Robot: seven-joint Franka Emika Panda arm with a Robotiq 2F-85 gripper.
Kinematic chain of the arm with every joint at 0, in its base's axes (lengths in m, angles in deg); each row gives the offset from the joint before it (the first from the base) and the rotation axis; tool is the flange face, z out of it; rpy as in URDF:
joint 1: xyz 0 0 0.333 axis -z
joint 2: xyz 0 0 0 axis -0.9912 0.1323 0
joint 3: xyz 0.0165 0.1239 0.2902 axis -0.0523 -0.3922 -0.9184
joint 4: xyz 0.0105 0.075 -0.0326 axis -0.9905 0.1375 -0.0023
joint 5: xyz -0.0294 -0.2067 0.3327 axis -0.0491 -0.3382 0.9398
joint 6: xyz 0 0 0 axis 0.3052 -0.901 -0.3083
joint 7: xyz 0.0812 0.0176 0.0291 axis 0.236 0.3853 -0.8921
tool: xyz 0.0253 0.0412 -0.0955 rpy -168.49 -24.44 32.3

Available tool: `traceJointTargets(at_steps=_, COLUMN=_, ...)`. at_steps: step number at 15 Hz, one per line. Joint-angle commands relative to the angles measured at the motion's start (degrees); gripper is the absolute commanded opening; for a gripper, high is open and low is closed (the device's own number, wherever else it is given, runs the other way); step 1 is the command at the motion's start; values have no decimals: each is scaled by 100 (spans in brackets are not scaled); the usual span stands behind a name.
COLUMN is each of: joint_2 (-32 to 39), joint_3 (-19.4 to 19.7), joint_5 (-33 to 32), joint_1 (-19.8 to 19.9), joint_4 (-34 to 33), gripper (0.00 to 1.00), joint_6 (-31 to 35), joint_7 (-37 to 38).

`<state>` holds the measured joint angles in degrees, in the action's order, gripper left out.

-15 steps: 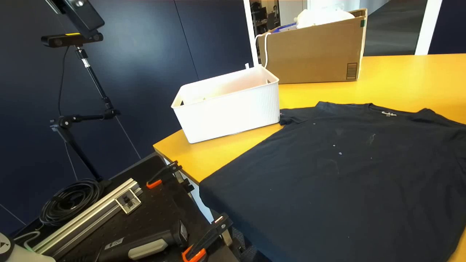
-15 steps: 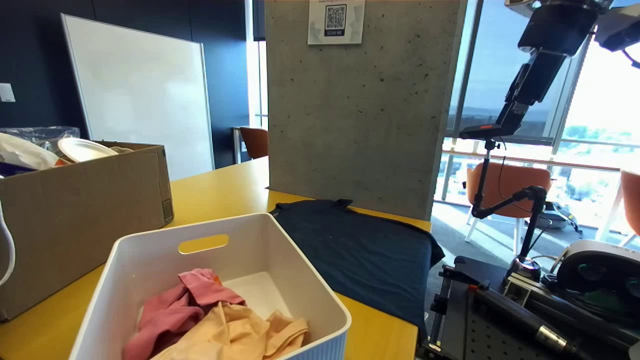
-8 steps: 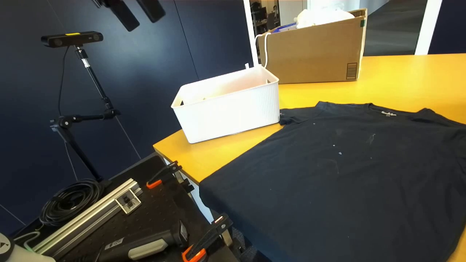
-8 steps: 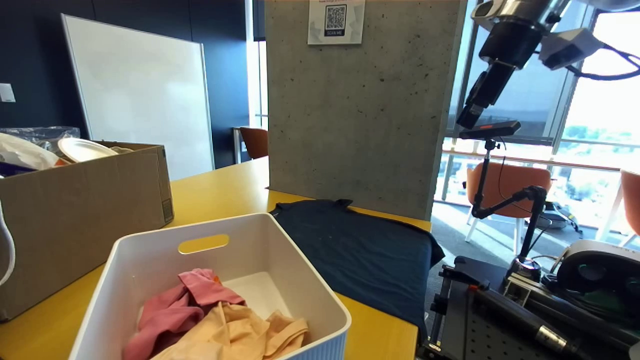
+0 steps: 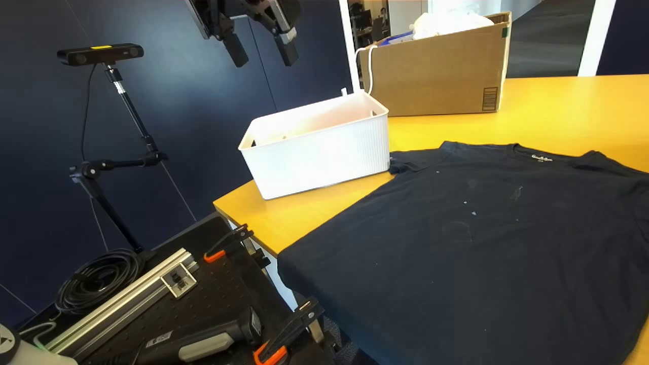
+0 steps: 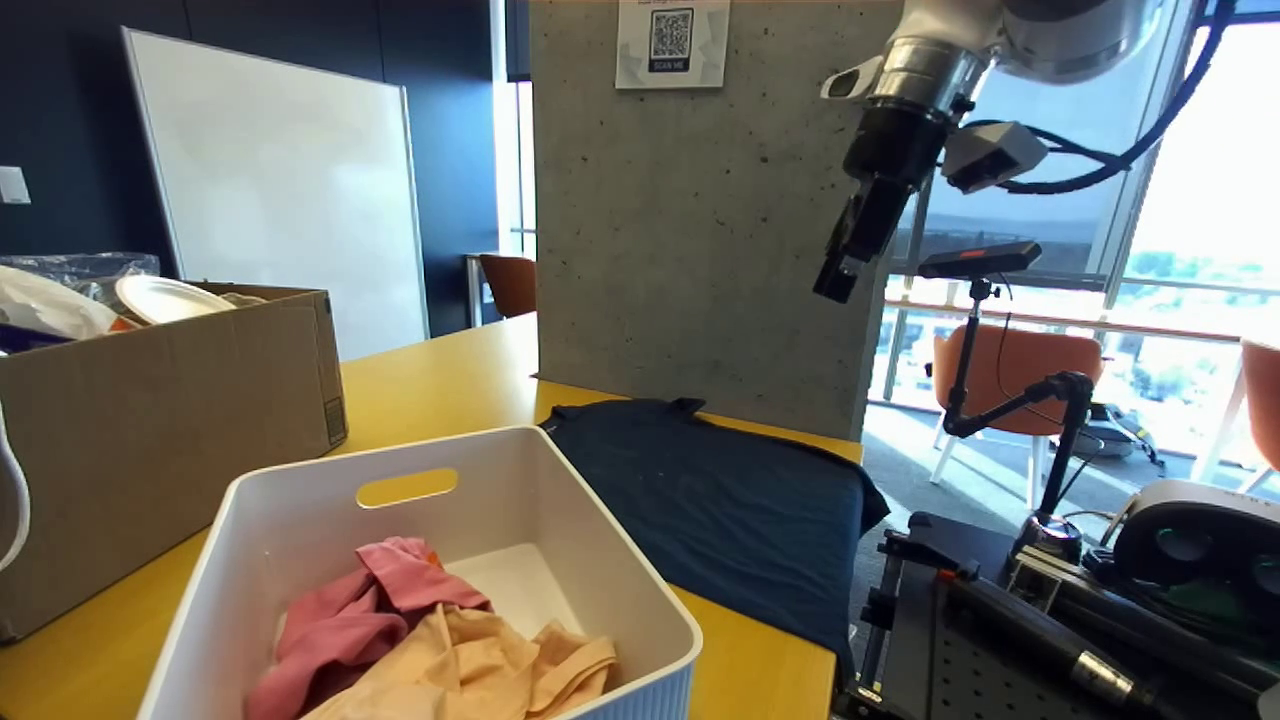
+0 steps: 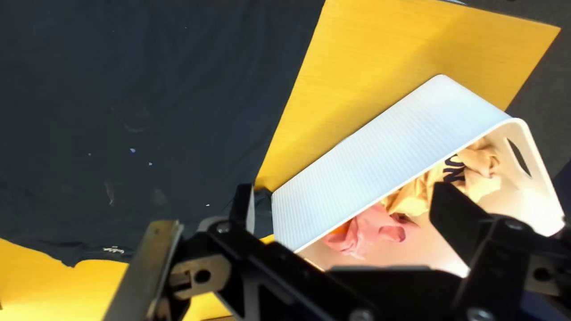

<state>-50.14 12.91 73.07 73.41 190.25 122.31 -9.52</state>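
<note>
yellow tabletop [image 6: 750,630] runs back from the viewer in an exterior view. nearest on it stands the white bin [image 6: 500,490], holding a pink cloth [image 6: 340,625] and, closer to the viewer, a peach cloth [image 6: 460,660], both crumpled. to the bin's left in that picture is a cardboard box [image 6: 170,430], packed above its rim. beyond the bin the dark t-shirt [image 6: 730,500] lies spread flat, one sleeve just beside the bin and the hem draped over the tabletop's edge. high above the tabletop hangs the gripper [image 5: 263,55] at the end of the robot arm [image 6: 1075,45], its fingers [image 7: 455,218] spread well apart; in the wrist view the bin, with both cloths inside, shows below and between them. beside the tabletop sits a black perforated board [image 6: 950,680] with orange-tipped clamps [image 5: 291,329] at its edge and a jointed stand [image 6: 1078,400] carrying a camera [image 6: 980,262]. farther back come a concrete pillar [image 6: 700,220] bearing a printed sign [image 6: 672,40], a whiteboard [image 6: 290,190] before a dark wall [image 6: 70,100], an orange chair [image 6: 1030,375], and bright windows [image 6: 1220,240] behind the chair.
</note>
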Motion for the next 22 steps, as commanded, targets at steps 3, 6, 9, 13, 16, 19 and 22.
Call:
traceJointTargets(at_steps=3, joint_2=736, joint_3=-67, joint_5=254, joint_1=78, joint_4=-335, gripper=100, joint_6=-124, joint_7=-199)
traceJointTargets(at_steps=6, joint_2=1175, joint_3=-132, joint_5=268, joint_1=130, joint_4=-313, gripper=100, joint_6=-58, joint_7=-209)
traceJointTargets(at_steps=9, joint_2=1588, joint_3=-371, joint_5=84, joint_1=224, joint_4=-352, gripper=100, joint_6=204, joint_7=54)
traceJointTargets(at_steps=13, joint_2=2288, joint_3=-510, joint_5=51, joint_1=433, joint_4=-652, gripper=100, joint_6=333, joint_7=26)
traceJointTargets(at_steps=16, joint_2=2966, joint_3=-597, joint_5=109, joint_1=619, joint_4=-1004, gripper=100, joint_6=489, joint_7=28)
traceJointTargets(at_steps=19, joint_2=3560, joint_3=-824, joint_5=65, joint_1=762, joint_4=-1381, gripper=100, joint_6=609, joint_7=100)
traceJointTargets(at_steps=22, joint_2=4085, joint_3=-1161, joint_5=-22, joint_1=794, joint_4=-1708, gripper=100, joint_6=654, joint_7=180)
